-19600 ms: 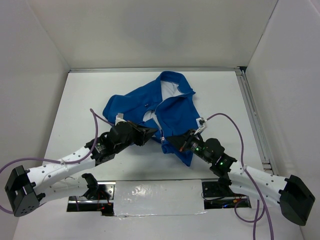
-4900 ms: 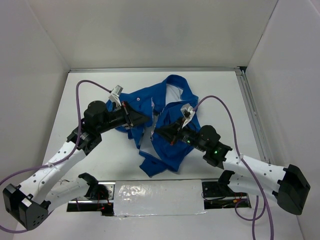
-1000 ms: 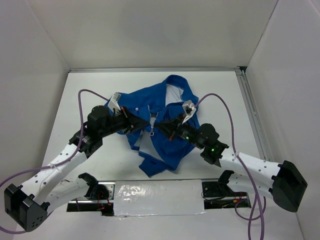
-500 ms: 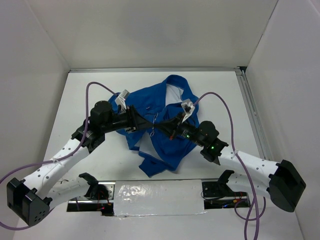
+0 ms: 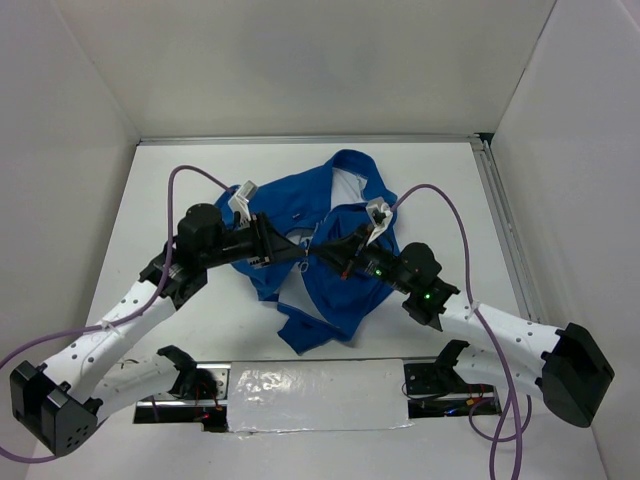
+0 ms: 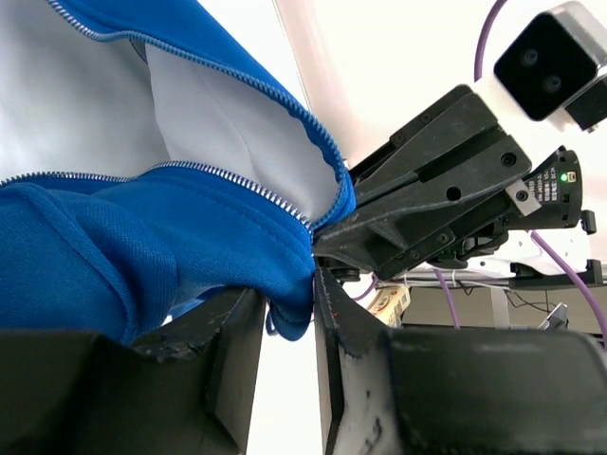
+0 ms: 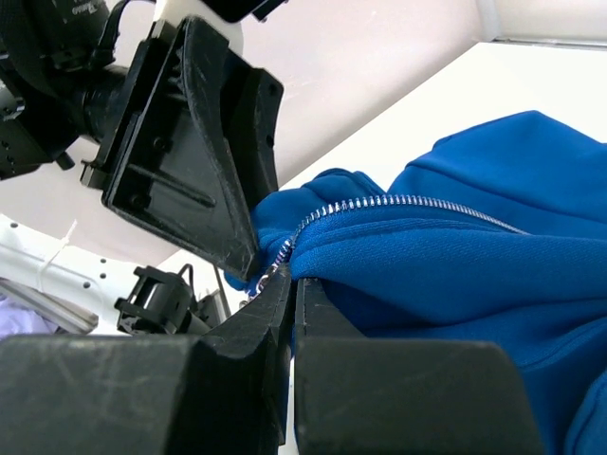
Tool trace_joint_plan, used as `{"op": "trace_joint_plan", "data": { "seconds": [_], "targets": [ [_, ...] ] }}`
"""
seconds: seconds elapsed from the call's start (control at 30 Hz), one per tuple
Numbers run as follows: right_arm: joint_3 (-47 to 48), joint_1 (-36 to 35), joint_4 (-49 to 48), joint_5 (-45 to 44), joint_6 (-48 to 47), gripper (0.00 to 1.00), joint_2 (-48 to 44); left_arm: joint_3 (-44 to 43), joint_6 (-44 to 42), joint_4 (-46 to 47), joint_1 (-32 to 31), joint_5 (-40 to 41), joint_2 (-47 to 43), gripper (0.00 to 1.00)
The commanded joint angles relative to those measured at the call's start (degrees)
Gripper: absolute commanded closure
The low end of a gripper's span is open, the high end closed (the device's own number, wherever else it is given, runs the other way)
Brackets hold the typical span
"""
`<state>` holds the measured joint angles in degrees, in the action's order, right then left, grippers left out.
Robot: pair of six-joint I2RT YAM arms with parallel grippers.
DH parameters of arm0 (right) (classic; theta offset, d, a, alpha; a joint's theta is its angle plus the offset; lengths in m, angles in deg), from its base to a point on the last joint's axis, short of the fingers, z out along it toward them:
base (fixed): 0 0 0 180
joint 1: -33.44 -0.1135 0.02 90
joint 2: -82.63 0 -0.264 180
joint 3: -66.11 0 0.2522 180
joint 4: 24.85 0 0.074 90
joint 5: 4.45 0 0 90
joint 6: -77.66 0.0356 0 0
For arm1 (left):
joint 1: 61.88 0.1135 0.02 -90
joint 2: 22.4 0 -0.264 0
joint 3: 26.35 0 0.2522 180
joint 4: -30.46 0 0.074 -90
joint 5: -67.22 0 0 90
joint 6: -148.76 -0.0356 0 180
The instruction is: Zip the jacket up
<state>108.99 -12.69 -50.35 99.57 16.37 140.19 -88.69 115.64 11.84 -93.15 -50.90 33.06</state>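
While both arms crowd one spot mid-table, table (image 5: pixel 130 200): bare white surface wide open on the left, up to the wall (image 5: pixel 60 150)
Left arm (image 5: pixel 130 308): runs diagonally from the near-left corner to the centre, with its purple cable (image 5: pixel 200 170) looping over open table
Left gripper (image 6: pixel 289 313): fingers (image 6: pixel 232 360) nearly together, narrow gap, fold of blue fabric in it, not yet pinched; nose to nose with the other claw, no room between
Jacket (image 5: pixel 345 285): rumpled at table centre, collar toward the far edge but apart from it, lower hem near the base plate; the front is bunched up where both claws meet
Zipper (image 6: pixel 228 180): undone, two tooth rows apart over white lining, converging at the claws
Right gripper (image 7: pixel 290 289): fingers pressed flat together on the toothed edge where it ends; slider or plain edge, cannot tell
Right arm (image 5: pixel 490 330): comes in from the near-right corner, with the right cable (image 5: pixel 425 186) arcing above it
Rail (image 5: pixel 505 230): metal strip along the table's right edge, well apart from the blue fabric, with bare table between
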Motion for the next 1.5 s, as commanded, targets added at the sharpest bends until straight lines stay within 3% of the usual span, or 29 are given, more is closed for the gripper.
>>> {"op": "trace_joint_plan", "data": {
  "seconds": [0.0, 0.13, 0.2, 0.23, 0.27, 0.77, 0.97, 1.03, 1.17, 1.2, 1.27, 1.37, 1.47],
  "targets": [
    [2.3, 0.1, -3.5, -1.9, 0.6, 1.00, -0.8, 0.6, -1.4, 3.0, -0.3, -2.3, -1.1, 0.62],
    [2.5, 0.2, -3.2, -4.3, 1.8, 1.00, -0.7, 1.1, -2.1, 3.4, -0.3, -3.1, -1.1, 0.68],
    [3.1, 0.1, -2.7, -5.1, 2.8, 1.00, -0.6, 1.2, -3.0, 3.4, -0.3, -3.3, -1.1, 0.81],
    [3.3, 0.1, -2.5, -5.4, 3.2, 1.00, -0.7, 1.3, -3.4, 3.5, -0.3, -3.3, -1.1, 0.94],
    [3.6, 0.0, -2.0, -5.9, 3.4, 1.00, -0.7, 1.3, -3.7, 3.1, -0.3, -3.3, -1.1, 1.00],
    [15.3, 2.6, 10.5, -0.3, 7.9, 1.00, -1.4, 8.8, -15.1, -0.4, -5.2, -1.1, -4.9, 1.00],
    [22.8, 2.8, 29.8, -1.3, 2.7, 1.00, 3.4, 7.0, -11.5, -2.4, -6.5, 3.7, -6.9, 1.00],
    [22.6, 1.2, 33.3, -2.6, 1.3, 0.93, 4.1, 5.5, -8.6, -3.3, -6.5, 6.9, -5.7, 1.00],
    [20.7, -2.6, 38.0, -5.2, -0.8, 0.69, 2.9, 1.7, -4.8, -4.5, -6.4, 12.4, -3.3, 1.00],
    [20.3, -3.5, 38.6, -6.0, -1.4, 0.52, 2.0, 1.3, -4.0, -4.4, -6.4, 13.8, -3.0, 1.00],
    [20.4, -5.2, 41.4, -8.8, -2.9, 0.33, 1.2, 0.6, -1.8, -3.9, -6.4, 15.0, -2.7, 1.00],
    [20.2, -5.5, 43.2, -10.8, -3.1, 0.24, -1.1, -1.1, 0.7, -4.4, -6.4, 16.3, -2.7, 1.00],
    [19.2, -5.6, 43.9, -10.6, -2.8, 0.24, -4.4, -2.8, 2.3, -5.9, -6.4, 18.0, -2.8, 1.00]
  ]
}}
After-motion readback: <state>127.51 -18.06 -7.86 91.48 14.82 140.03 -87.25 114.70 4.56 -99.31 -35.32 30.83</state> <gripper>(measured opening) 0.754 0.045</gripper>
